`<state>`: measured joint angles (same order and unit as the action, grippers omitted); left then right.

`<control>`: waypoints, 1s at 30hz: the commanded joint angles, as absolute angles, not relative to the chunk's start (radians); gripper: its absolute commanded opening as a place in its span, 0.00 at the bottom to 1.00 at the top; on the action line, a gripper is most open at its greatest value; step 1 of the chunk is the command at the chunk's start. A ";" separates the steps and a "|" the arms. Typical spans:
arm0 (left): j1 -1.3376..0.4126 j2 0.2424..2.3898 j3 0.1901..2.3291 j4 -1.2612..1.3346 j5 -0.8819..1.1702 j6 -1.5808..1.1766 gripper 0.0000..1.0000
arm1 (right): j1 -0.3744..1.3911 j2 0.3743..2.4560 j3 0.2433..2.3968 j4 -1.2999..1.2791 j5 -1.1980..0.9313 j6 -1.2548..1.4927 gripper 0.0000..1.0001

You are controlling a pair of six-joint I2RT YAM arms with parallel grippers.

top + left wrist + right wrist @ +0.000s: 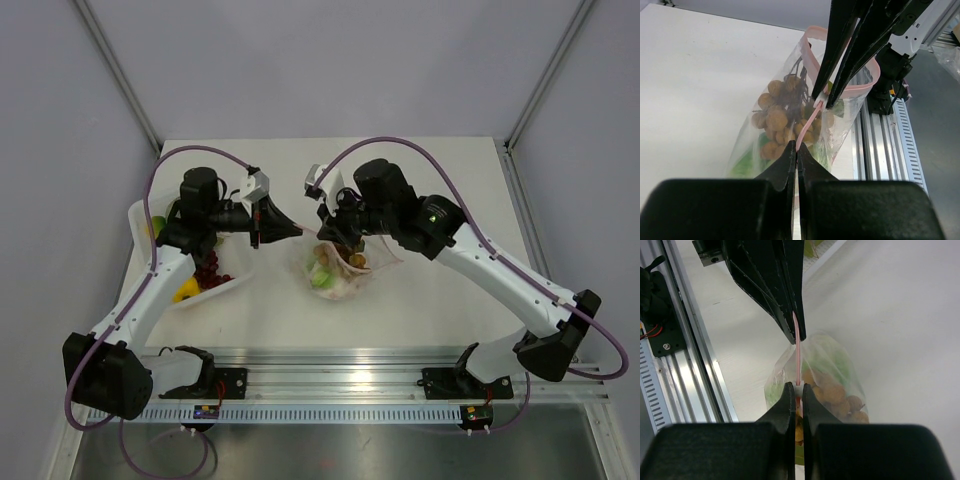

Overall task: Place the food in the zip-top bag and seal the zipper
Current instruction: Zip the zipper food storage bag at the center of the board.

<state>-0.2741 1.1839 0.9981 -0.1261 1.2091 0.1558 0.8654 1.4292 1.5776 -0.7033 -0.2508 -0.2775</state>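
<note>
Pink-red zipper [797, 352] pulled taut over mid-table, left gripper [796, 148] clamping its 9 o'clock end, right gripper [796, 388] pinching it close beside it, zip-top bag [338, 275] hanging below, tan-brown balls [776, 120] inside.

Left arm [150, 290] and right arm [500, 268] had white link shells, black joint housings and black base blocks [105, 375]. A purple cable [190, 153] ran along each arm. A light-grey camera mount [257, 187] sat at each wrist. The right arm's housing showed a small green spot [433, 212], possibly an indicator light. Left gripper [796, 150] and right gripper [796, 388] had matte black fingers [782, 170] that tapered to thin tips.
</note>
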 commanded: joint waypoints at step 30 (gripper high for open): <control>-0.216 1.140 0.968 0.167 1.095 -0.041 0.00 | 0.857 1.111 1.444 -0.698 0.124 0.035 0.54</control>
<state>-0.2203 1.1767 0.9657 0.0811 1.1072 -0.0212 0.8642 1.1862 1.4513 -0.7654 -0.0059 -0.1135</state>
